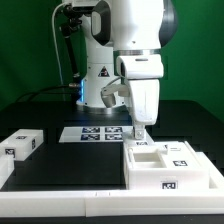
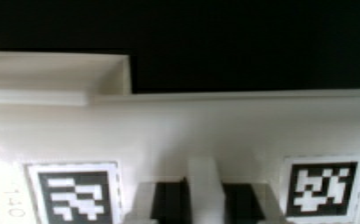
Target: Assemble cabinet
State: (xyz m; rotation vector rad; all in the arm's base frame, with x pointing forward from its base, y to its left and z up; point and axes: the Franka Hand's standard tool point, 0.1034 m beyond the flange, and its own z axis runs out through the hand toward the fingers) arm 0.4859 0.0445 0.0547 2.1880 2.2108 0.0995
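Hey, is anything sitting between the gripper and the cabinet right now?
The jaws have a thin white upright piece between them, but whether it is a wall of the cabinet is unclear. The gripper, jaws closed, is down at the cabinet wall farthest from the exterior camera. The marker board lies beyond the cabinet, and a small white block sits well off to the exterior view's left.

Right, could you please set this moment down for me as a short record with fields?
arm: reaching down to the cabinet
jaws: shut or nearly so at the cabinet's far edge; they pinch a thin white upright piece, but whether it is a wall is unclear
cabinet: exterior view's right, compartments open upward
loose block: exterior view's left, apart from the cabinet
marker board: lying flat between the two, farther back
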